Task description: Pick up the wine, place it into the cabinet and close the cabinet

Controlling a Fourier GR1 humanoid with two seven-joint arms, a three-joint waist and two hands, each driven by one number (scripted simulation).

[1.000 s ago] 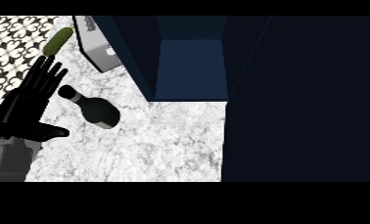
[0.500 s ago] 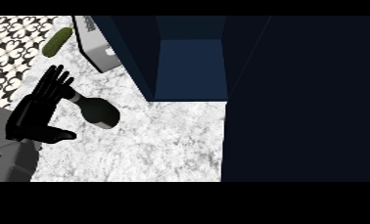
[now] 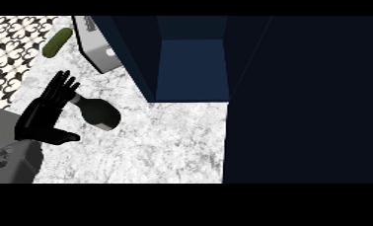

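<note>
1. Now the left hand is closing in on the wine: compared with 1 second ago it is sitting lower and nearer, fingertips touching the bottle's neck.
2. Its fingers are staying straight and slightly spread, thumb jutting sideways, nothing clamped yet.
3. The wine is lying on its side on the marble counter, left of the open cabinet, unmoved since then.
4. By my reading, only the approach is progressing; grasping, placing and closing the door are all remaining.
5. The right hand is not showing.
</note>
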